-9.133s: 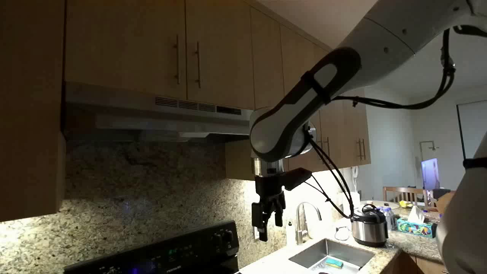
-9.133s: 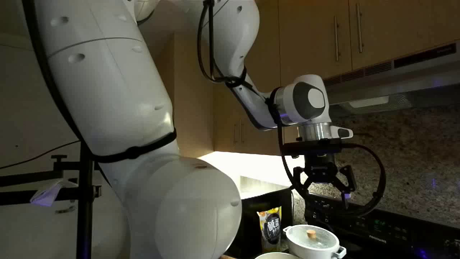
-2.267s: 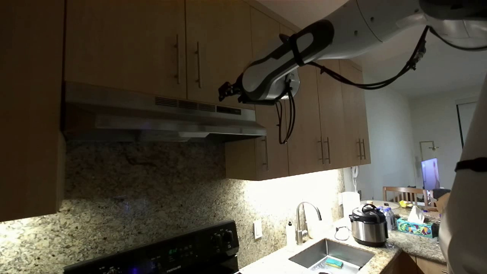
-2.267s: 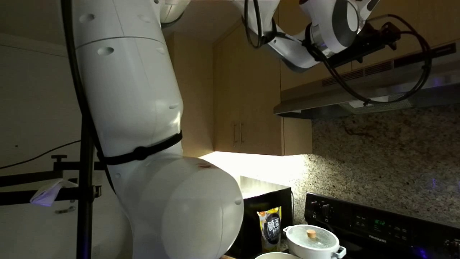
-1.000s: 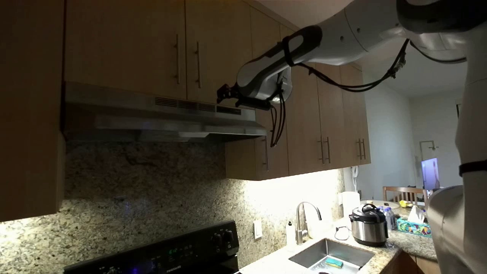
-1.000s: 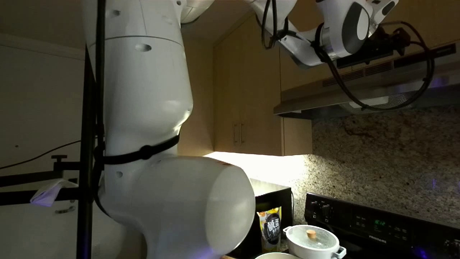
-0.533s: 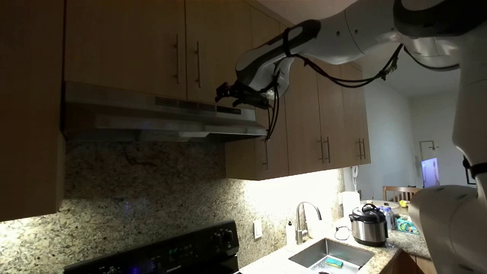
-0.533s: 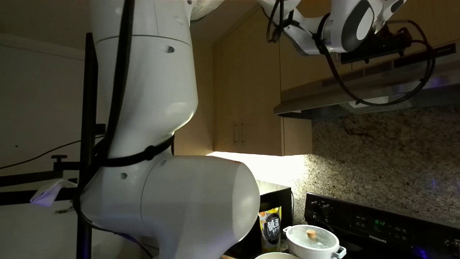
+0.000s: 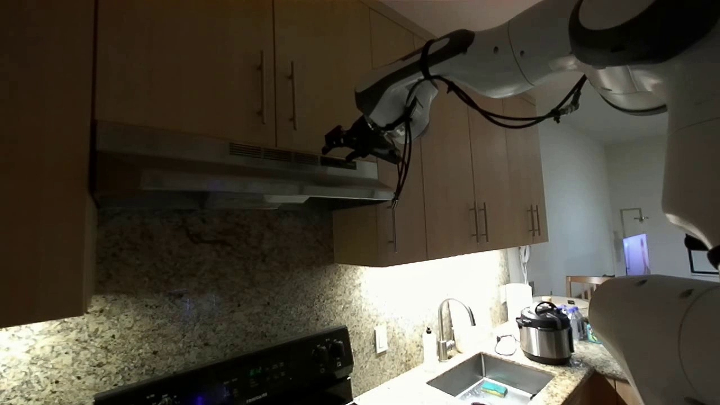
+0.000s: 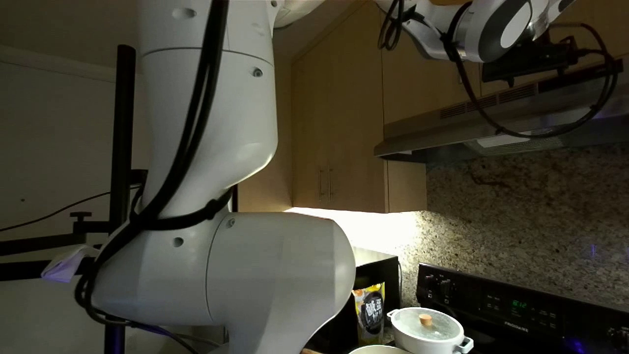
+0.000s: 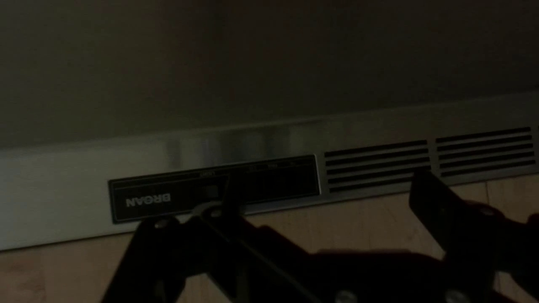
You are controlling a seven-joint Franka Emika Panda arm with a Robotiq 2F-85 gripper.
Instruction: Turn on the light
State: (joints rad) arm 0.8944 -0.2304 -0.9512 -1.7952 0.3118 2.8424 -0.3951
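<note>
The small, dark, squarish switch (image 11: 206,192), presumably the one to press, sits in the black rectangular control panel (image 11: 180,192) on the brushed-steel range hood (image 9: 242,171). It will likely feel smooth, stiff and fixed, offering nothing to pinch; a push from one fingertip should serve. The black two-fingered gripper (image 11: 326,181) stands spread, one finger overlapping the panel just beside the switch in the wrist view; contact cannot be told. Pale wooden cabinets (image 9: 332,67) hang above.

On the speckled counter (image 9: 568,376): white bottle (image 9: 430,347), steel-and-black cooker (image 9: 545,336), blue-capped bottles (image 9: 575,323).
</note>
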